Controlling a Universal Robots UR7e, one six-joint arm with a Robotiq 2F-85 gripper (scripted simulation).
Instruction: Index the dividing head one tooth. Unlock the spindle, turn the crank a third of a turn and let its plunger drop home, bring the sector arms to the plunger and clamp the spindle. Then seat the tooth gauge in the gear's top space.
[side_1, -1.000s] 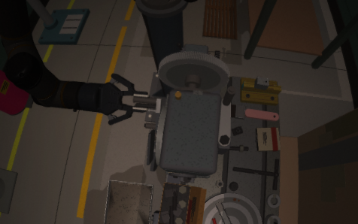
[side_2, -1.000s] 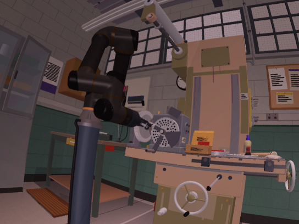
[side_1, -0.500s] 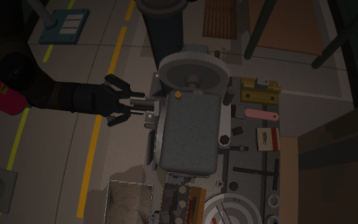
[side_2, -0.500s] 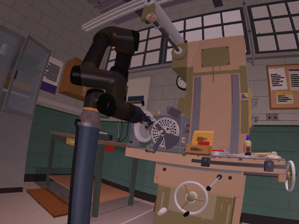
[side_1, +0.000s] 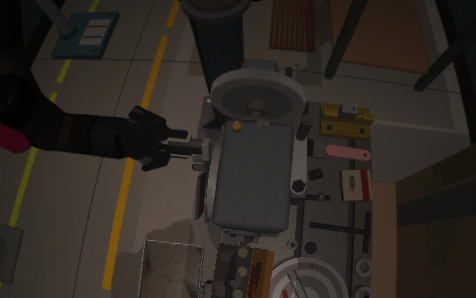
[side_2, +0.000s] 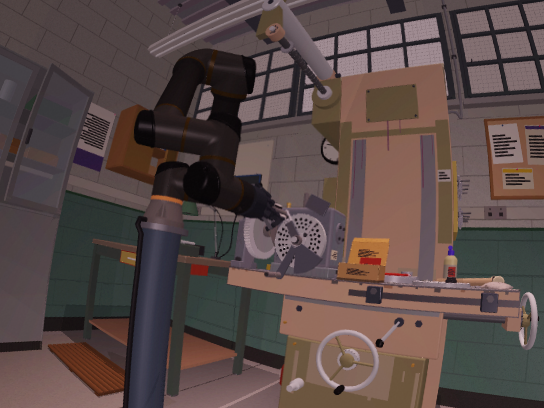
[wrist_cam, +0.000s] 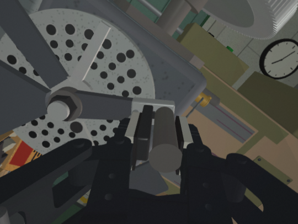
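Observation:
The crank handle (wrist_cam: 164, 138) is a grey cylinder, and my gripper (wrist_cam: 160, 129) has its two finger pads closed on either side of it. The handle sticks out from the end of the crank arm (wrist_cam: 102, 104), which runs from the hub nut (wrist_cam: 60, 106) across the drilled index plate (wrist_cam: 91, 74). Two flat sector arms (wrist_cam: 33, 63) fan out from the hub over the plate. Seen from above, my gripper (side_1: 182, 142) reaches in from the left of the grey dividing head (side_1: 255, 175). The gear (side_1: 257, 95) sits at the head's far end. A pink-handled tool lies on the table to the right.
A yellow holder block (side_1: 346, 121) sits on the table beyond the pink-handled tool. A red and white box (side_1: 356, 185) lies nearer, with a T-handle key (side_1: 345, 227) below it. The mill column (side_2: 395, 165) rises behind the head. A round dish lies at the table's near edge.

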